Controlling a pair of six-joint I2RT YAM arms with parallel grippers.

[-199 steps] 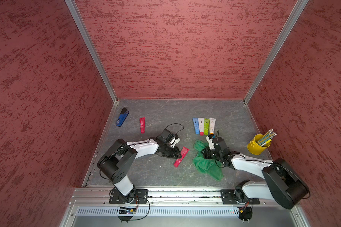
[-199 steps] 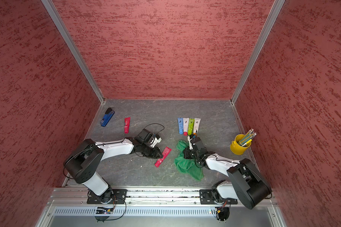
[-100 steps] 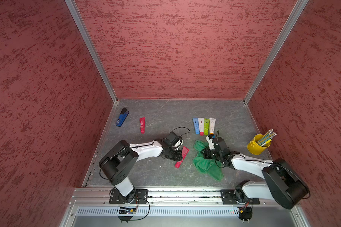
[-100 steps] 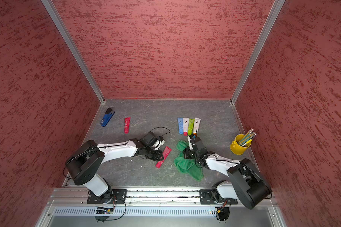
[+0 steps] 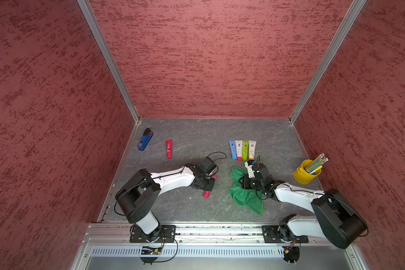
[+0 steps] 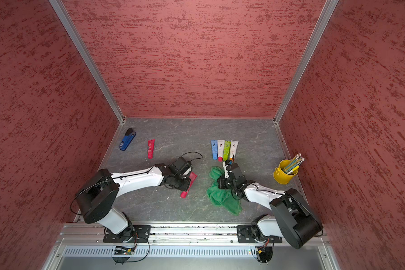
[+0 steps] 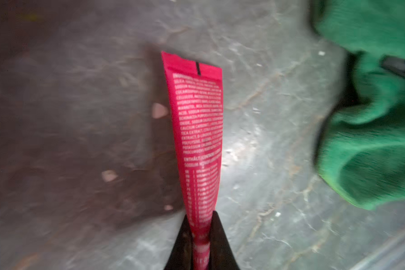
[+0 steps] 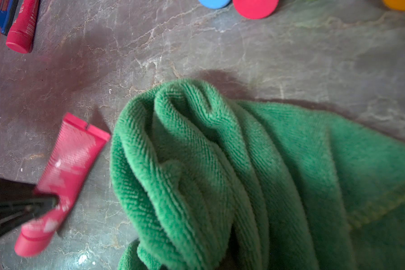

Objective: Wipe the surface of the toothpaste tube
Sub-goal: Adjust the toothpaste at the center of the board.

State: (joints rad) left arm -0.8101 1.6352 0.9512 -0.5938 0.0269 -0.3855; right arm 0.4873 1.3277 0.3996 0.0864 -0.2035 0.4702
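Toothpaste tube (image 7: 199, 140) – the pink-red one – lies near the middle of the table (image 5: 185, 131), just left of the green cloth (image 8: 220, 175) and not touching it. The left gripper (image 7: 200, 219) is clamped tight on it near the cap end, with the flat crimped end pointing far and slightly right. From the shadow beneath, that end seems to stand a little clear of the surface, though I cannot be sure. The right gripper (image 6: 221, 183) is closed too and sunk in the cloth. The fabric bunches up toward it in a thick fold, so it appears to have a pinch of it, but its fingertips are buried.

I judge the grasps made and the wiping not yet begun: tube in one grip, cloth in the other, apart. The next move calls for bringing them together – the fold laid on the tube's broad face and drawn along its length, with the left grip steady against twisting.

The tube is glossy plastic, round at the cap and tapering to a flat seam, with fine white print; it should dent under pressure. The cloth is ribbed terry, limp and loose. The table looks like veined grey stone. A second red tube (image 5: 169, 148), a blue stapler (image 5: 145, 142), four tubes (image 5: 242, 149) in a row and a yellow cup (image 5: 302, 178) of pencils (image 5: 317, 161) sit farther off.
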